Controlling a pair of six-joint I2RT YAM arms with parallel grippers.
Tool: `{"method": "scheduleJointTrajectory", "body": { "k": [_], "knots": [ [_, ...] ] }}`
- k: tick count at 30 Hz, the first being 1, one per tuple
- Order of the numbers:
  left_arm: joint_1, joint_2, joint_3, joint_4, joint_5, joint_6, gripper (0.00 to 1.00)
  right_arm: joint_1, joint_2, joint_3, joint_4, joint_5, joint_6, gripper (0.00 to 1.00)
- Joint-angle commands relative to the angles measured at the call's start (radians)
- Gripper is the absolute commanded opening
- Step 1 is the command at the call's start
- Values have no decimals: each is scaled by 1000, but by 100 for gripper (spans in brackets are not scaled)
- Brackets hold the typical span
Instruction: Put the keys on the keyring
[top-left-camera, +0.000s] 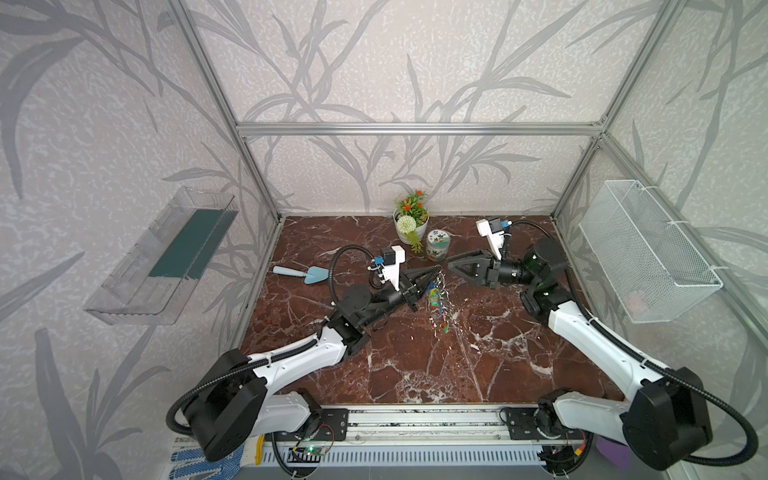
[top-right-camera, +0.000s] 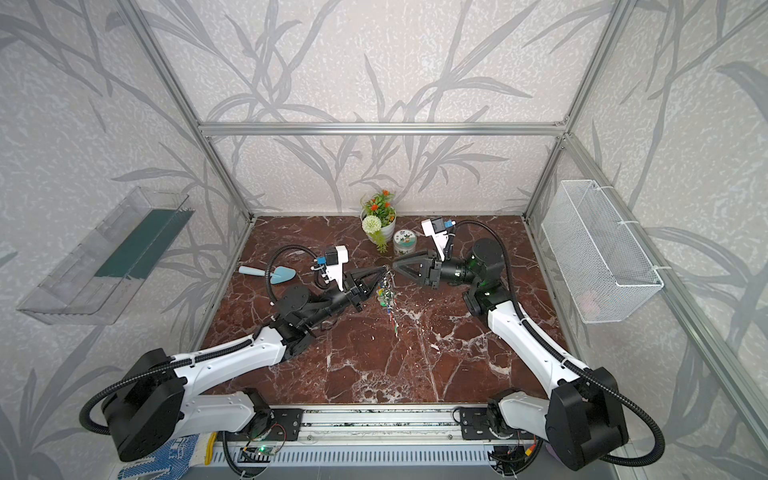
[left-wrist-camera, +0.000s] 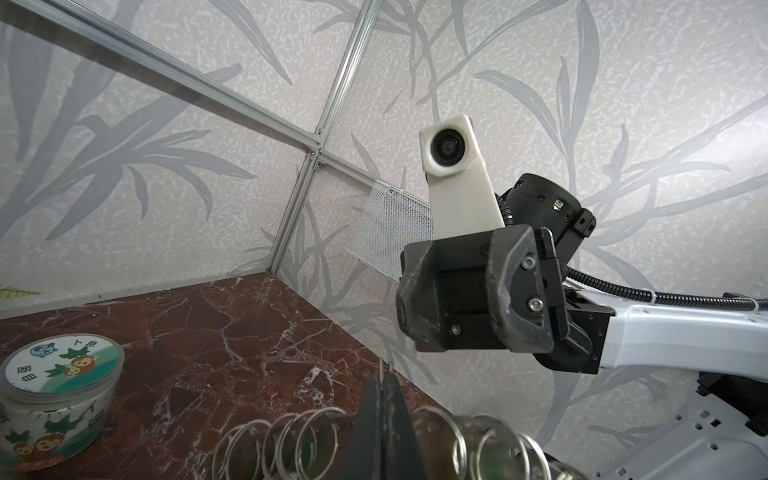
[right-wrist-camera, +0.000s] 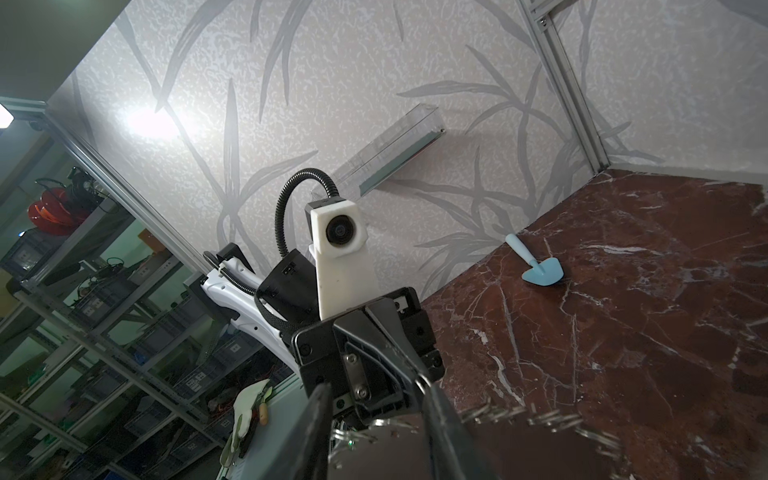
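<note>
The left gripper is clamped on the top of the keyring, which hangs over the tabletop just in front of the lidded tub. The right gripper, jaws parted, is beside the tub too. The lilac-tagged key cannot be picked out in the bunch.

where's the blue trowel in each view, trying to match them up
In a top view: the blue trowel lies on the marble table, on its left side near the wall.
In a top view: same spot.
Left wrist: not in it.
Right wrist: it lies flat on the table near the foot of the wall.
Shared landmark: the clear wall shelf above it; the left wrist view lacks that too.
</note>
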Motion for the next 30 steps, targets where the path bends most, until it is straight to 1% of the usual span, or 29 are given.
{"method": "scheduleJointTrajectory", "body": {
  "k": [1,12,17,22,30],
  "knots": [
    [0,-11,40,132,19,-28,0,14,22,28,5,-5,-16,38],
    [0,-14,34,144,29,-45,0,13,48,3,35,-3,-9,38],
    [-1,-18,29,143,8,-35,0,14,67,-8,81,-14,26,31],
    [-1,1,29,168,3,-45,0,14,56,-37,77,-14,22,24],
    [0,-9,32,148,5,-47,0,14,47,-64,85,-14,22,13]
  ]
}}
